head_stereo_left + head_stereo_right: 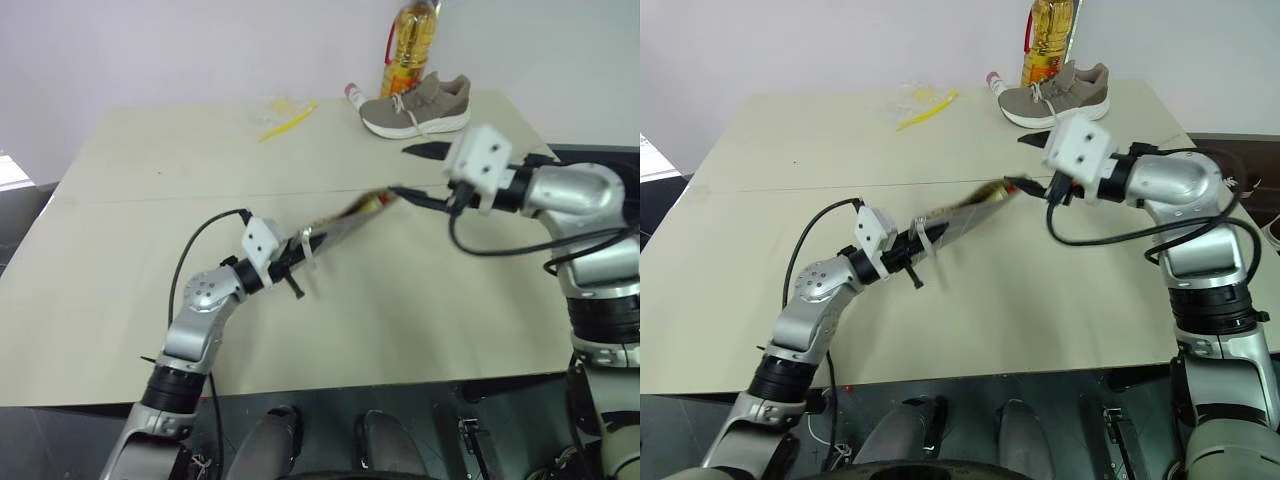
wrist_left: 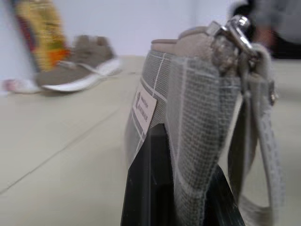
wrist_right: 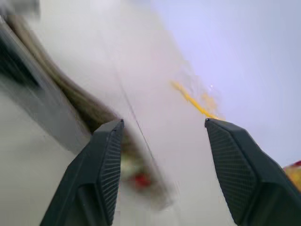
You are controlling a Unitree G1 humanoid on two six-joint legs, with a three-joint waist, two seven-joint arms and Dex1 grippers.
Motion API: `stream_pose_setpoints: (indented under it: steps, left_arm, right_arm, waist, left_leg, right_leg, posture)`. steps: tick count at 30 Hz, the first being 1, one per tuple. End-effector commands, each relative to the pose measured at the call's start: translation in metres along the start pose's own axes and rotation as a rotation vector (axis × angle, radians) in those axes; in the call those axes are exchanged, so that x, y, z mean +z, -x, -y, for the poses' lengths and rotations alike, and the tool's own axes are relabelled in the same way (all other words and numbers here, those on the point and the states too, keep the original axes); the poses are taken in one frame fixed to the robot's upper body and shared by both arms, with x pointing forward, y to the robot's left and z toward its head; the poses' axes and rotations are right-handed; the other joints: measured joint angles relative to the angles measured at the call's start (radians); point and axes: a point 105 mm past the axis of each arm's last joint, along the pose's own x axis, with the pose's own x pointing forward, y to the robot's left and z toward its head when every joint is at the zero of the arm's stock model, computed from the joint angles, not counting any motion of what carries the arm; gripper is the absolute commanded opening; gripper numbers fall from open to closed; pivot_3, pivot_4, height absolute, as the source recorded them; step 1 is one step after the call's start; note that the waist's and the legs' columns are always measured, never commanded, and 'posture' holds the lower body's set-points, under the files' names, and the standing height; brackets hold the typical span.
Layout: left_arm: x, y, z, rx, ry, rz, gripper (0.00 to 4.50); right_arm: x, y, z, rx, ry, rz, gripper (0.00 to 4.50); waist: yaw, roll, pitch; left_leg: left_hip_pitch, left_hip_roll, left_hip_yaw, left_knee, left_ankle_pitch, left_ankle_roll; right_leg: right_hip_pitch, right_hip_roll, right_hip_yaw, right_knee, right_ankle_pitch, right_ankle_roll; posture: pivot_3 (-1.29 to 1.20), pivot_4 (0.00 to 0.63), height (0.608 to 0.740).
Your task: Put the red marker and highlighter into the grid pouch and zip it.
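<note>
— Grid pouch (image 1: pixel 958 217), where is it?
— Held up off the table (image 1: pixel 120 200), slanting from the near left toward the far right, roughly in the middle of the scene. The left claw (image 2: pixel 176 188) is clenched on its near end; in the left wrist view the grey fabric with white grid lines sits pinched between the 2 black fingers (image 2: pixel 146 188), with the small white label (image 2: pixel 143 112) on one face and the zipper cord (image 2: pixel 263 141) hanging beside it.
— And the other end?
— It points at the right claw (image 1: pixel 1032 187), which is a little higher than it and just beside its far tip. A bit of red and yellow shows at that open mouth, too blurred to say more.
— Is the right claw gripping anything?
— No. In the right wrist view its 2 fingers (image 3: pixel 101 174) stand apart with nothing between them; the pouch runs past beside them.
— What else is on the table?
— At the far edge, a tan sneaker (image 1: pixel 415 105) with a bottle of yellow oil (image 1: pixel 410 45) behind it, and a thin yellow strip (image 1: pixel 287 120) to the left of those.
</note>
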Motion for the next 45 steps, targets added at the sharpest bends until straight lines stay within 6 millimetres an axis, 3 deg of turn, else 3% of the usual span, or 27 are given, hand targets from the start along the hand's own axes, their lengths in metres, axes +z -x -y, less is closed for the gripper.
stream_pose_setpoints:
  steps: [1, 7, 13, 17, 20, 24, 27, 32, 35, 39, 45]
  left_arm:
    - [0.018, -0.012, -0.008, 0.078, -0.033, 0.084, 0.0]
    - [0.018, -0.026, 0.003, 0.077, -0.012, 0.109, 0.0]
    - [0.015, -0.026, 0.009, 0.072, -0.011, 0.105, 0.0]
    - [0.015, -0.023, 0.009, 0.074, -0.014, 0.102, 0.0]
    - [0.014, -0.02, 0.008, 0.078, -0.018, 0.099, 0.0]
    - [0.014, -0.014, 0.004, 0.082, -0.025, 0.094, 0.0]
    - [0.012, -0.008, 0.001, 0.079, -0.039, 0.082, 0.0]
    - [0.002, 0.011, -0.001, 0.027, -0.074, 0.015, 0.0]
    - [-0.001, 0.02, -0.001, 0.004, -0.071, -0.012, 0.0]
    - [-0.005, 0.024, 0.0, -0.006, -0.08, -0.035, 0.0]
    - [-0.004, 0.021, 0.0, 0.013, -0.063, -0.023, 0.0]
  right_arm:
    - [-0.003, -0.002, -0.028, 0.07, -0.18, 0.005, 2.83]
    - [-0.024, -0.033, -0.059, 0.01, -0.441, -0.012, 2.83]
    - [-0.014, -0.06, -0.087, 0.054, -0.553, 0.03, 2.83]
    - [-0.012, -0.066, -0.094, 0.07, -0.576, 0.032, 1.57]
    - [-0.015, -0.064, -0.086, 0.047, -0.564, 0.016, 0.03]
    - [-0.025, -0.054, -0.064, -0.022, -0.495, -0.028, 0.03]
    - [-0.037, -0.041, -0.036, -0.122, -0.418, -0.081, 0.03]
    - [-0.049, -0.008, 0.037, -0.403, -0.297, -0.142, 0.03]
    - [-0.053, 0.009, 0.067, -0.536, -0.271, -0.166, 0.03]
    - [-0.054, 0.008, 0.064, -0.5, -0.263, -0.164, 0.03]
    - [-0.038, -0.012, 0.014, -0.227, -0.24, -0.119, 0.03]
  waist:
    - [-0.003, 0.0, 0.0]
    - [-0.013, 0.0, 0.0]
    - [-0.005, 0.0, 0.0]
    - [-0.006, 0.0, 0.0]
    - [-0.007, 0.0, 0.0]
    - [-0.006, 0.0, 0.0]
    - [-0.007, 0.0, 0.0]
    - [-0.011, 0.0, 0.0]
    - [-0.014, 0.0, 0.0]
    - [-0.01, 0.0, 0.0]
    - [-0.005, 0.0, 0.0]
  left_leg:
    - [0.0, 0.0, 0.0, 0.0, 0.0, 0.0]
    - [0.0, 0.001, 0.001, 0.0, 0.0, 0.0]
    - [0.0, 0.0, 0.001, 0.0, 0.0, 0.0]
    - [0.0, -0.001, 0.001, 0.0, 0.0, 0.0]
    - [0.0, 0.0, 0.001, 0.0, 0.0, 0.0]
    - [0.0, -0.001, 0.001, 0.0, 0.0, 0.0]
    - [0.0, -0.001, 0.001, 0.0, 0.0, 0.0]
    - [0.0, 0.0, 0.001, 0.0, 0.0, 0.0]
    - [0.0, 0.001, 0.001, -0.001, 0.0, 0.0]
    - [0.0, 0.001, 0.001, -0.001, 0.0, 0.0]
    - [-0.001, 0.0, 0.001, -0.001, 0.0, 0.0]
  right_leg:
    - [0.0, 0.0, 0.0, 0.0, 0.0, 0.0]
    - [-0.003, 0.001, 0.001, 0.002, 0.0, 0.0]
    - [-0.002, 0.002, 0.001, 0.002, 0.0, 0.0]
    - [-0.002, 0.002, 0.001, 0.002, 0.0, 0.0]
    - [-0.002, 0.003, 0.001, 0.002, 0.0, 0.0]
    - [-0.002, 0.003, 0.0, 0.002, 0.0, 0.0]
    - [-0.002, 0.003, 0.0, 0.002, 0.0, 0.0]
    - [-0.002, 0.003, 0.0, 0.002, 0.0, 0.0]
    - [-0.002, 0.002, 0.0, 0.002, 0.0, 0.0]
    - [-0.002, 0.002, 0.001, 0.002, 0.0, 0.0]
    - [-0.002, 0.001, 0.001, 0.001, 0.0, 0.0]
  posture:
    - [0.0, 0.15, 0.74]
    - [0.0, 0.15, 0.74]
    - [0.0, 0.15, 0.74]
    - [0.0, 0.15, 0.74]
    - [0.0, 0.15, 0.74]
    - [0.0, 0.15, 0.74]
    - [0.0, 0.15, 0.74]
    - [0.0, 0.15, 0.74]
    - [0.0, 0.15, 0.74]
    - [0.0, 0.15, 0.74]
    - [0.0, 0.15, 0.74]
